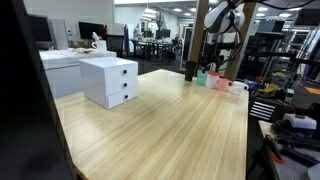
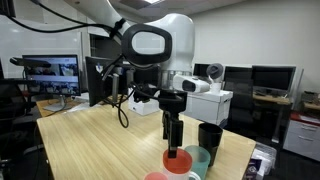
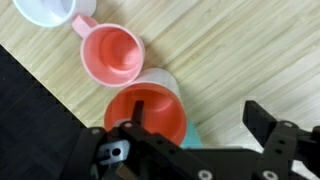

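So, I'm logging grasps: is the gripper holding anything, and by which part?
Nothing is held; the gripper is open over the red cup.

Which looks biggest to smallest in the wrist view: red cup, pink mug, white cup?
1. red cup, but nearest the camera.
2. pink mug.
3. white cup, cut off by the edge, so unsure.

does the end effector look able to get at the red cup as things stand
Probably yes: the open end effector hangs right above the red cup with nothing between; the pink mug beside it is off the path.
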`<state>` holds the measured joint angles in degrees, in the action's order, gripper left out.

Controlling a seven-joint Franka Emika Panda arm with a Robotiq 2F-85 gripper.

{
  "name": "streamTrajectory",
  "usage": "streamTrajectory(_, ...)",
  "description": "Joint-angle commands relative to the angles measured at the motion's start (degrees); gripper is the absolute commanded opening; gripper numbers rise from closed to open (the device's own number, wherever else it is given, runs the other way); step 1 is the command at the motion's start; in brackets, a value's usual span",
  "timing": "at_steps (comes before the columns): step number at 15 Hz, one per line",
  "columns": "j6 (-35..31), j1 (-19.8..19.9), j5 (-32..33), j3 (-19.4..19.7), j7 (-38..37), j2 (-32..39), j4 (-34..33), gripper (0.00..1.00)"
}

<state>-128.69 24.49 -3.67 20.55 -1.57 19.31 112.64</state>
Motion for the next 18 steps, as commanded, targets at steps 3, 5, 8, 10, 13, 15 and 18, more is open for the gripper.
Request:
streamTrajectory(3, -1.77, -0.02, 0.13, 0.15, -0.28, -0.83, 1.50, 1.00)
streamTrajectory(5, -2.18, 0.56, -0.62, -0.23, 1.37, -0.11, 0.94, 1.00)
streamTrajectory(8, -3.18, 1.12, -1.28, -0.64, 3.04, 0.48, 0.83, 1.00)
streamTrajectory(10, -3.57, 1.48, -1.84, -1.11, 5.12, 0.49, 0.91, 1.00)
streamTrajectory(13, -4.75, 1.69, -2.43, -1.76, 7.81, 0.55, 1.36, 1.00)
streamTrajectory(15, -4.79, 1.98, -2.92, -2.21, 9.41, 0.70, 1.38, 1.00)
streamTrajectory(18, -4.29, 2.73, -3.80, -2.90, 12.67, 1.49, 1.04, 1.00)
